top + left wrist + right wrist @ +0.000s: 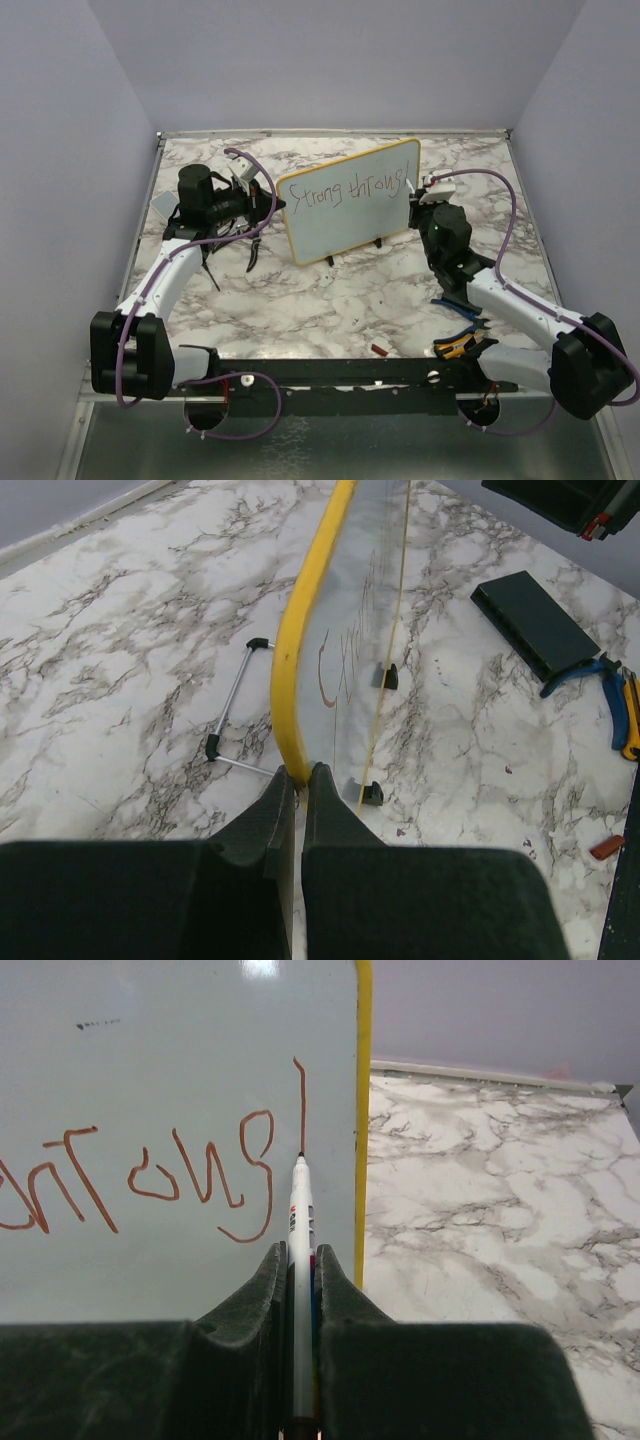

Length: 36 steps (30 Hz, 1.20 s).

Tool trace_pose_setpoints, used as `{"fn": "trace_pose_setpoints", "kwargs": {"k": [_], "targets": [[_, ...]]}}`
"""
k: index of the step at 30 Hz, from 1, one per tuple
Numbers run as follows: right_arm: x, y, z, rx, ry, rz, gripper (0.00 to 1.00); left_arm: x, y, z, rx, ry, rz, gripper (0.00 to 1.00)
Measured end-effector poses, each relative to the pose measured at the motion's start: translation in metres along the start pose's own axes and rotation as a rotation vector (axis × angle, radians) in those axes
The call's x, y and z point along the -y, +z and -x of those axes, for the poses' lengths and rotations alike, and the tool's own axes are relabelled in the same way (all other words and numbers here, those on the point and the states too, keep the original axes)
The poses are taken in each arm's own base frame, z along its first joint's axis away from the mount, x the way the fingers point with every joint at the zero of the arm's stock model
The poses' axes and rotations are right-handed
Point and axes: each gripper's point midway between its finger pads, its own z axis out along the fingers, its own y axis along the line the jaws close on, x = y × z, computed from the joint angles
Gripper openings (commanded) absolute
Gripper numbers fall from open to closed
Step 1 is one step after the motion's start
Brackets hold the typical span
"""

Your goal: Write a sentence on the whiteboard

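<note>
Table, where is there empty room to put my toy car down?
The table is bare in the middle, between the whiteboard, the left arm and the right arm. The far strip behind the whiteboard is bare too. Crowded beside the right arm: pliers and a dark slab.

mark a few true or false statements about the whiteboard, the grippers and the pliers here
1. The left gripper is shut on the yellow frame of the whiteboard. True.
2. The whiteboard lies flat. False: it stands tilted on its feet on the marble table.
3. The right gripper holds a marker with its tip on the board. True.
4. The marker's tip is mid-board. False: it sits close to the yellow edge.
5. The pliers lie beside the left gripper. False: they lie near the right arm.
</note>
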Motion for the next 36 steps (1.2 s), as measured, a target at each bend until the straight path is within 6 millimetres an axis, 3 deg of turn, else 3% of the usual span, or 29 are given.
{"fn": "trace_pose_setpoints", "kwargs": {"k": [16, 36], "targets": [[0.02, 0.005, 0.002, 0.004, -0.034, -0.073, 0.01, 0.0, 0.0, 0.0, 0.0, 0.0, 0.0, 0.0], [0.016, 0.009, -0.01, -0.029, -0.025, -0.061, 0.01, 0.001, 0.0, 0.0, 0.001, 0.001, 0.0, 0.0]]}}
